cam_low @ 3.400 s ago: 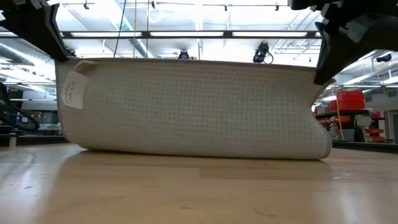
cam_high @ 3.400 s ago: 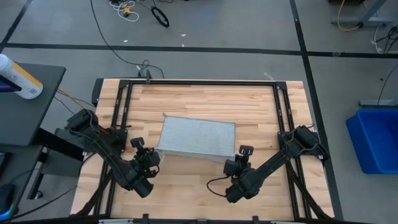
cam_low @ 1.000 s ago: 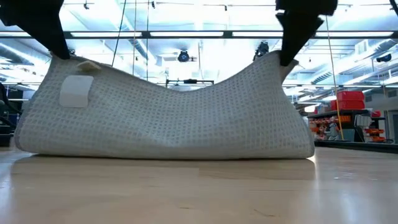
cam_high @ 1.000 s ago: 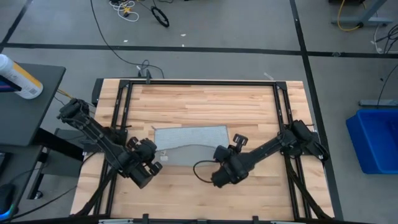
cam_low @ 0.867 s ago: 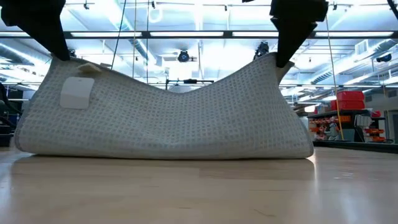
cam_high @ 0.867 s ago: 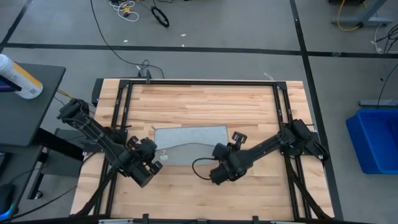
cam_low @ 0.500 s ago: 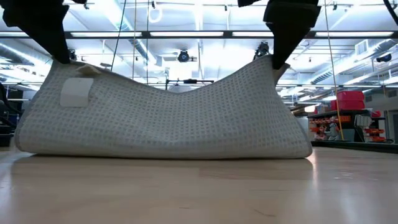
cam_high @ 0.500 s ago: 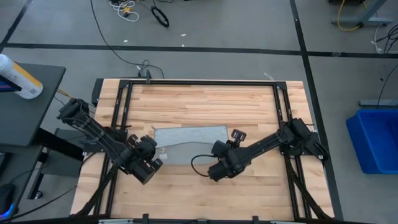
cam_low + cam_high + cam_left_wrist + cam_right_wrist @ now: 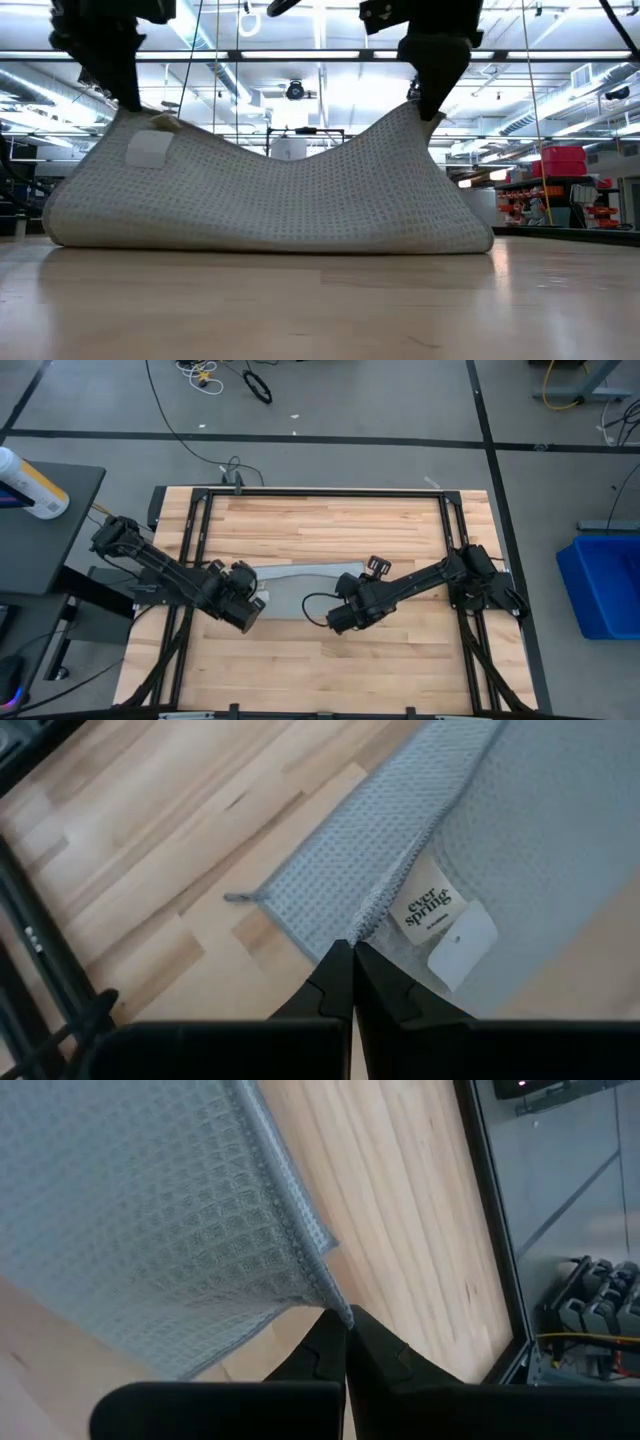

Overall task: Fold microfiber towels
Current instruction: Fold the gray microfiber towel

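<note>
1. 2 pincers are on the job, each one clenched on a corner of the microfiber towel (image 9: 300,592), which sits around the middle of the wooden desk (image 9: 320,525).
2. Left pincer (image 9: 252,598) is over the towel's left end. In the left wrist view its fingertips (image 9: 350,952) are pinched tight on the hemmed edge, right by the white tag (image 9: 440,920).
3. Right pincer (image 9: 352,596) is over the towel's right end. In the right wrist view its tips meet on the corner of the cloth (image 9: 200,1220), with the rest of the fabric hanging away from it.
4. From the low view the towel (image 9: 270,195) is held up at both top corners and sags in the middle, kind of a saddle shape. Its bottom fold rests on the desk (image 9: 320,300) along the whole length.
5. Same view: the left pincer (image 9: 128,100) grips the peak that has the tag (image 9: 148,148) just under it, and the right pincer (image 9: 418,108) grips the other peak.
6. From above, only a narrow grey strip of towel shows between the 2 arms, since they cover its left and right ends.
7. Off the desk, a blue bin (image 9: 605,585) sits on the floor to the right, and a dark side table (image 9: 50,530) with a white bottle (image 9: 28,485) is to the left.
</note>
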